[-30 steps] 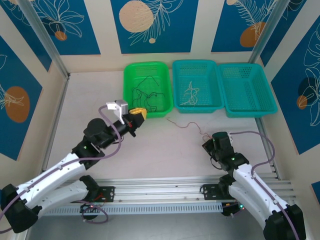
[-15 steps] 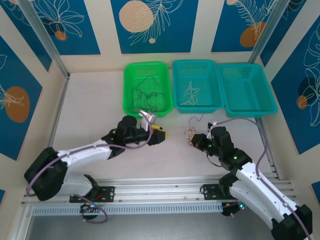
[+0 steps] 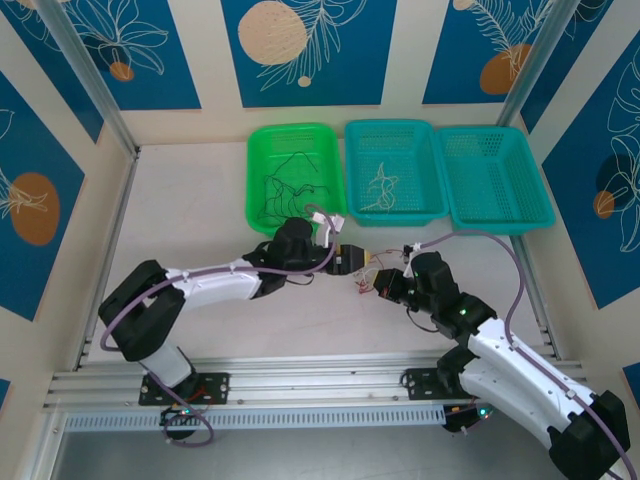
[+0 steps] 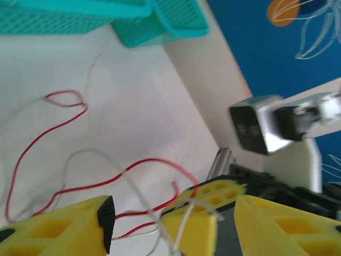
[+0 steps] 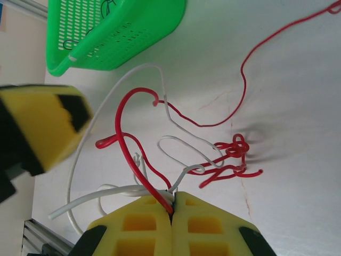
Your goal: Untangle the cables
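Clamping red wire point(image 5: 112, 141) and white wire point(image 5: 90, 201) in tightly closed right gripper point(image 5: 171, 205). Trailing both across table point(image 5: 298, 80) toward left gripper point(image 3: 357, 260), spread wide, gripping nothing. Risking cinching red knot point(image 5: 234, 148) if pulling apart now; risking thin strands slipping out. Leaving green basket point(image 5: 133, 32) of black wires point(image 3: 285, 185) beyond.

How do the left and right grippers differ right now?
The right gripper is shut, pinching the red and white wires; the left gripper is open, gripping nothing. In the top view the left gripper points right and the right gripper points left, tips nearly meeting. Both have yellow fingers.
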Robot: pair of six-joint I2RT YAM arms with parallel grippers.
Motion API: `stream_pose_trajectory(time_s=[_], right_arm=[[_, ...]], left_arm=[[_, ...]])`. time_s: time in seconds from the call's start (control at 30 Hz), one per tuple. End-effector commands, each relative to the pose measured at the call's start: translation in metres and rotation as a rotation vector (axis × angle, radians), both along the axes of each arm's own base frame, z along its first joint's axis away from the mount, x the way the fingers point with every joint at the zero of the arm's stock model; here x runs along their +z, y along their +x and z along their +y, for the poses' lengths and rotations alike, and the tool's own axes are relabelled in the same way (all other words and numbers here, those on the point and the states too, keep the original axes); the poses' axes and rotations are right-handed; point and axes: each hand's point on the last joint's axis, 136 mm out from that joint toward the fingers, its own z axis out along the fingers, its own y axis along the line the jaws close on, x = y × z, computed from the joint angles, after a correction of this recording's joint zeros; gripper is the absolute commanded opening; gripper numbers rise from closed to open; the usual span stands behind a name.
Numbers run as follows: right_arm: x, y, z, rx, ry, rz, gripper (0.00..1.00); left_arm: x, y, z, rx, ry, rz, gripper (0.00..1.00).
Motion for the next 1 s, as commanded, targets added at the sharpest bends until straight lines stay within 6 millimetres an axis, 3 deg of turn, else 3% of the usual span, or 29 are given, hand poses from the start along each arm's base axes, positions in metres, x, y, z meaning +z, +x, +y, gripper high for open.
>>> stream_pose_trajectory(time_s=[0.0,0.13,0.3,0.43,0.5,0.57,0.7,0.73,0.83,0.9,0.97], right_arm=[[0.022,0.009,0.009,0.027,0.023,-0.073,0.00],[0.020,0.009,0.016,0.058,0.023,-0.070,0.00],[0.019,0.009,0.020,0.068,0.012,-0.066,0.00],[0.008,0.010,0.011,0.016,-0.020,-0.037,0.00],[-0.009,0.009,0.001,-0.043,-0.047,0.017,0.00],[-0.038,0.003,-0.017,-0.164,-0.082,0.136,0.00],[-0.100,-0.029,-0.054,-0.392,-0.137,0.397,0.00],[-0.104,-0.032,-0.058,-0.407,-0.140,0.411,0.03],[-0.093,-0.030,-0.055,-0.354,-0.132,0.345,0.30],[-0.070,-0.023,-0.055,-0.305,-0.146,0.247,0.47],[-0.038,-0.013,-0.051,-0.222,-0.171,0.107,0.56]], left_arm=[[-0.014,0.003,-0.002,0.038,0.056,0.068,0.62],[-0.010,-0.001,-0.018,-0.018,0.032,0.100,0.58],[-0.018,0.006,-0.020,0.017,0.053,0.119,0.24],[-0.016,0.007,-0.018,0.032,0.048,0.111,0.06],[-0.010,0.008,-0.014,0.046,0.048,0.082,0.00],[-0.003,0.010,-0.008,0.063,0.051,0.050,0.00],[0.017,0.011,0.005,0.076,0.055,-0.039,0.00],[0.022,0.011,0.009,0.083,0.059,-0.058,0.00],[0.027,0.011,0.020,0.088,0.080,-0.095,0.00],[0.026,0.007,0.022,0.067,0.094,-0.118,0.00],[0.021,0.003,0.022,0.039,0.103,-0.127,0.00]])
